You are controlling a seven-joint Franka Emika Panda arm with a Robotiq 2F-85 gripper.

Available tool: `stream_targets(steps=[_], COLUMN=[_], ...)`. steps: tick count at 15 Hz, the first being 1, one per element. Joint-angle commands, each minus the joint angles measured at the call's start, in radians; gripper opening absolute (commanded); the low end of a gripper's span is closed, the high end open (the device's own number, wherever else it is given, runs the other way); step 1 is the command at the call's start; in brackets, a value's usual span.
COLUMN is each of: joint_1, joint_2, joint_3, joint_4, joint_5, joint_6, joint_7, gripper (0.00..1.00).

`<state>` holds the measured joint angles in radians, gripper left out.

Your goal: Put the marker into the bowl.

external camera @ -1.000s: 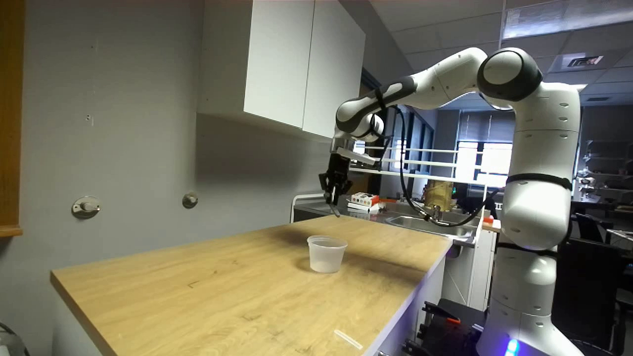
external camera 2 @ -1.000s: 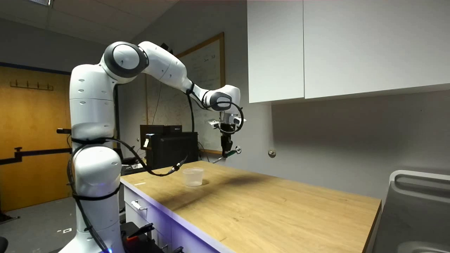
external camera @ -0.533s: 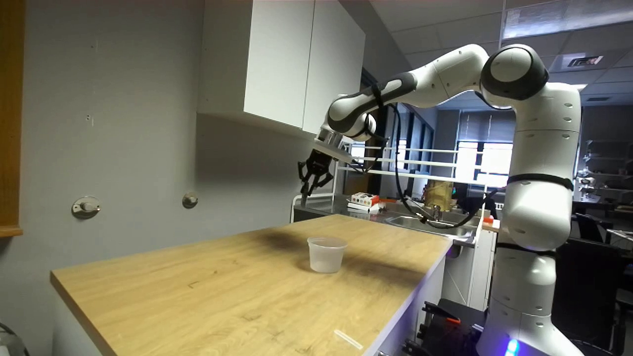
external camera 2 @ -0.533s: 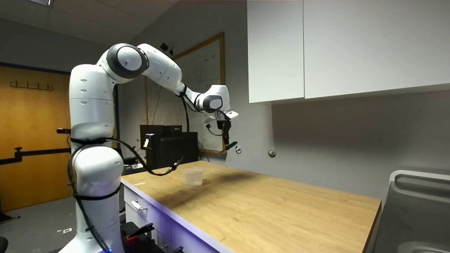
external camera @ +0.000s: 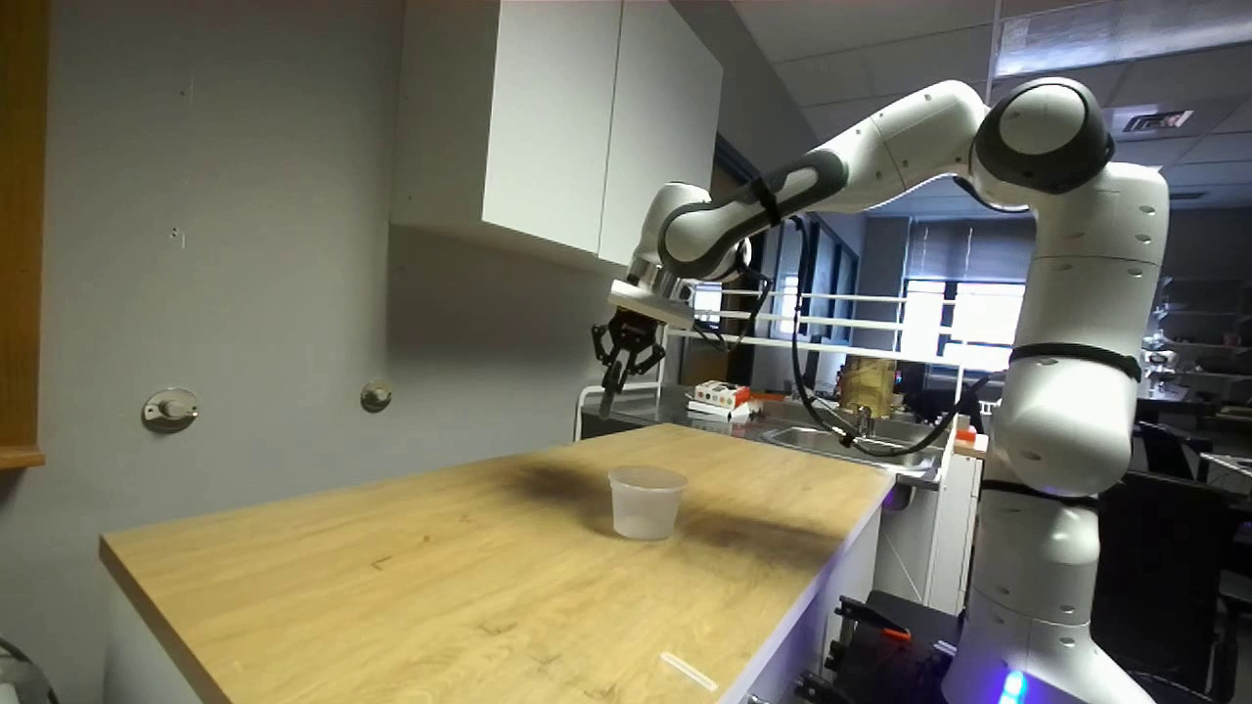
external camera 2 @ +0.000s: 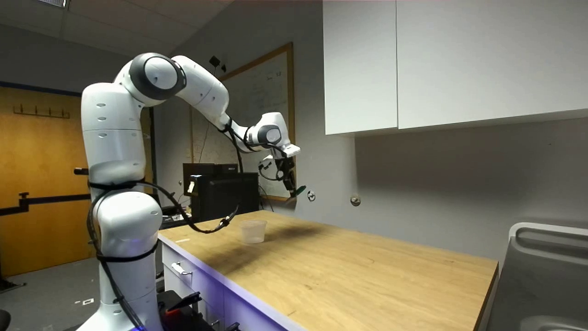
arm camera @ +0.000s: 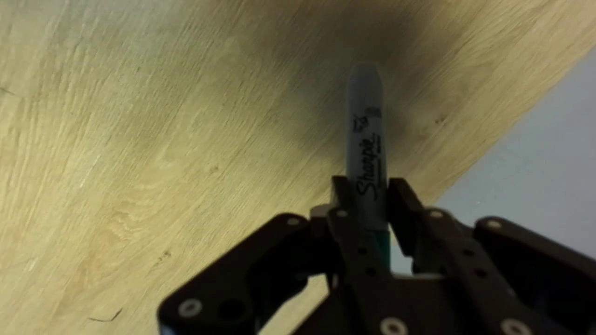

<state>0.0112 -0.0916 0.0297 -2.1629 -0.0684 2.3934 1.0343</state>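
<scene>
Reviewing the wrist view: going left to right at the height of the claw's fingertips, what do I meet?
Pale wood-grain tabletop → one black fingertip → grey-barrelled marker with black lettering and a green end → the other black fingertip → a narrow strip of tabletop → plain bluish-grey surface at the far right.

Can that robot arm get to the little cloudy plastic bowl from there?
Likely yes: the fingers hold the marker above the wooden tabletop, and neither exterior view shows anything between them and the bowl.
</scene>
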Motion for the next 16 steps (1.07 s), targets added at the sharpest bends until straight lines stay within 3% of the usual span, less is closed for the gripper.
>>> stream_targets(steps=[1,6,16], joint_1=[-0.012,-0.022,-0.020], joint_2=[-0.136,-0.214,-0.183], joint_3=[0.016,0.035,0.122], joint_4=[-0.087,-0.172,-0.277], joint_5=[-0.021,0.005,-0.054], joint_6=[-0.059,-0.083,-0.100], joint_7=[0.050,0.024,0.067], gripper=[0.07,0.07,0.07])
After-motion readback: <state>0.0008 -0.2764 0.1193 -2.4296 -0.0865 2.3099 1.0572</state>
